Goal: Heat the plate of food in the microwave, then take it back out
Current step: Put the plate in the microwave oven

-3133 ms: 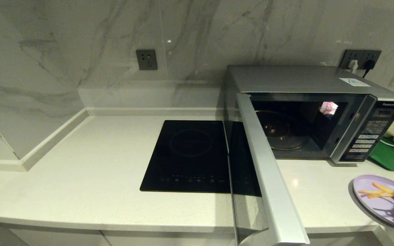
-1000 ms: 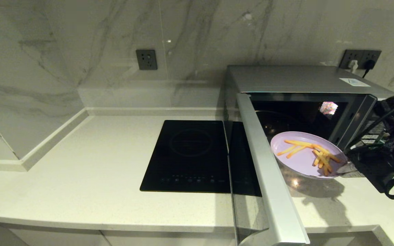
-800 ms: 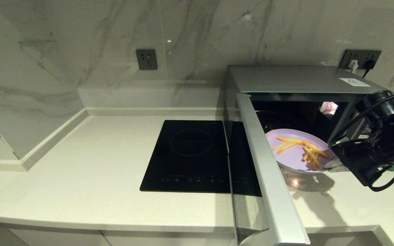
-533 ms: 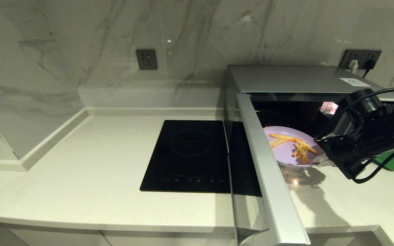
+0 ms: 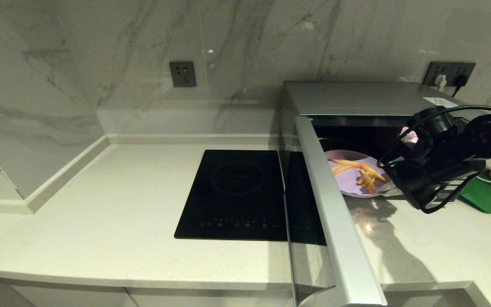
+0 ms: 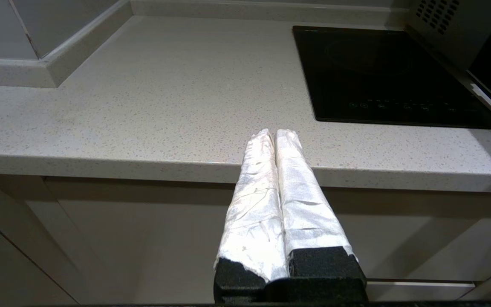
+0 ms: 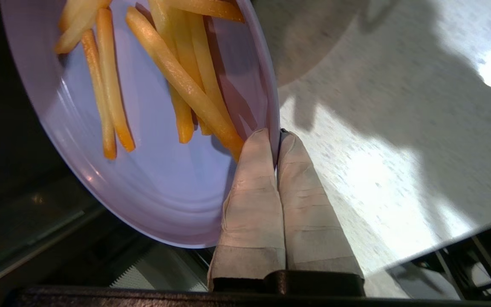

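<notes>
At the mouth of the microwave (image 5: 373, 100), the plate of food (image 5: 350, 181) is held by its rim in the right gripper (image 5: 392, 190), whose taped fingers (image 7: 254, 204) are pressed together on the plate's edge, one above and one below it. Ahead of that gripper, most of the lilac plate is seen inside the dark oven cavity, while the pinched edge nearest the gripper is at the cavity's front opening, above the pale countertop (image 5: 100, 230). Orange-yellow fries (image 7: 177, 81) are spread across the plate, the closest of them touching the upper finger. The microwave's door (image 5: 335, 221) is swung wide open, beyond the plate from the gripper. Behind the right gripper's wrist, a green tray (image 5: 490, 196) is seen on the counter. Further off past the open door, a black induction cooktop (image 5: 237, 194) is set flat on the counter. The left gripper (image 6: 274, 140) is parked at the counter's front edge, well apart from the plate, its wrapped fingers closed against each other with nothing between them.
</notes>
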Robot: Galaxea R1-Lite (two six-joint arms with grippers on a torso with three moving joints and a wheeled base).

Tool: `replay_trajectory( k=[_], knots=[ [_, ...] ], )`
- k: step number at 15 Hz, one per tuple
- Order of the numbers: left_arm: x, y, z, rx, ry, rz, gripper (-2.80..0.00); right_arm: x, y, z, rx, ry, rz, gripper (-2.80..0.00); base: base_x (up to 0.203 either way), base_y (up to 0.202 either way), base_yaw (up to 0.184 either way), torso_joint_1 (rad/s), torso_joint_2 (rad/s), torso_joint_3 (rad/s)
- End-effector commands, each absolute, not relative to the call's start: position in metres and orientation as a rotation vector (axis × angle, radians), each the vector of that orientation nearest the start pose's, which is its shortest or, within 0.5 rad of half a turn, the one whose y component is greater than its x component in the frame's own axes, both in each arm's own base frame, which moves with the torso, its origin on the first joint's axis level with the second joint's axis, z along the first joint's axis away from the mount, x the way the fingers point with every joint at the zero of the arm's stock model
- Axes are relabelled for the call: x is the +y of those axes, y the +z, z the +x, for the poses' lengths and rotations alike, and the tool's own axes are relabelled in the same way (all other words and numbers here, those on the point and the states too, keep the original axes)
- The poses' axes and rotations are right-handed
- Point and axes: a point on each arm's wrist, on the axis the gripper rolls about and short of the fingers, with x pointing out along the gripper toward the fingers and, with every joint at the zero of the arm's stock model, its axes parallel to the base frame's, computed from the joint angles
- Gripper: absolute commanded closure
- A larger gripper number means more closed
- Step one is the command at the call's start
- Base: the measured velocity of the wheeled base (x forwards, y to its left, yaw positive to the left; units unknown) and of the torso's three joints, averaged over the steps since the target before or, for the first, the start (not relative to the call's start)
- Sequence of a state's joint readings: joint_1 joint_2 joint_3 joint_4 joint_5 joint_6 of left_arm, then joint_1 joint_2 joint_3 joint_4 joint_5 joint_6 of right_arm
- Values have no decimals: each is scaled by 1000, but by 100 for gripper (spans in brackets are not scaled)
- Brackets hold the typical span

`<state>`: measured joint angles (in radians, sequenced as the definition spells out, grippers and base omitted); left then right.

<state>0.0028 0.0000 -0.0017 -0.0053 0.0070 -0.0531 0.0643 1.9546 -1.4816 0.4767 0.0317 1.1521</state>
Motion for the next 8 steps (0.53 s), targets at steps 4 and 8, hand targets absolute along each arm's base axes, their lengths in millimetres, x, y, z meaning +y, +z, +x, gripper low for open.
replay_trajectory(
  k=[4,8],
  knots=[
    [0,77,-23,-8,11,-54,0,25,163,385,865,-455,1053,0,0,0,0,0,0,0],
    [0,77,-23,-8,11,-54,0,26,158,396,823,-426,1065,0,0,0,0,0,0,0]
  ],
)
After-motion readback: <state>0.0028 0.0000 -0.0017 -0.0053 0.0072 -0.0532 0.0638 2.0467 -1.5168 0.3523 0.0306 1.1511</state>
